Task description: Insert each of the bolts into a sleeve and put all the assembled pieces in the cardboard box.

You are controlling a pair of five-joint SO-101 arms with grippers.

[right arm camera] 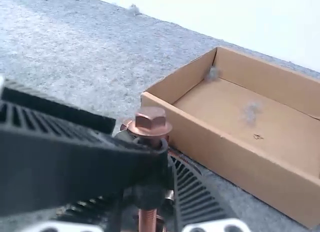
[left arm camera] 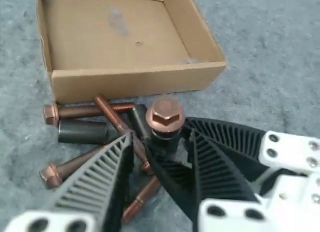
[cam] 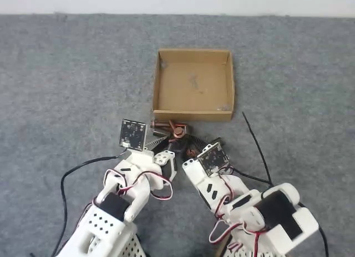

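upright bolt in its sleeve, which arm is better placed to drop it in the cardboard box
Right, probably. The right claw looks shut on the sleeved bolt, with the cardboard box just beyond it; the left claw sits open over the loose bolts.

We see a grey, felt-like mat [cam: 66, 74] covering the table, and beyond its far edge a plain white wall [cam: 177, 0]. A small tuft of grey lint [right arm camera: 134, 9] lies on the mat.

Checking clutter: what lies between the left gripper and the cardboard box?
Loose bolts, a dark sleeve and an upright bolt; left wrist view.
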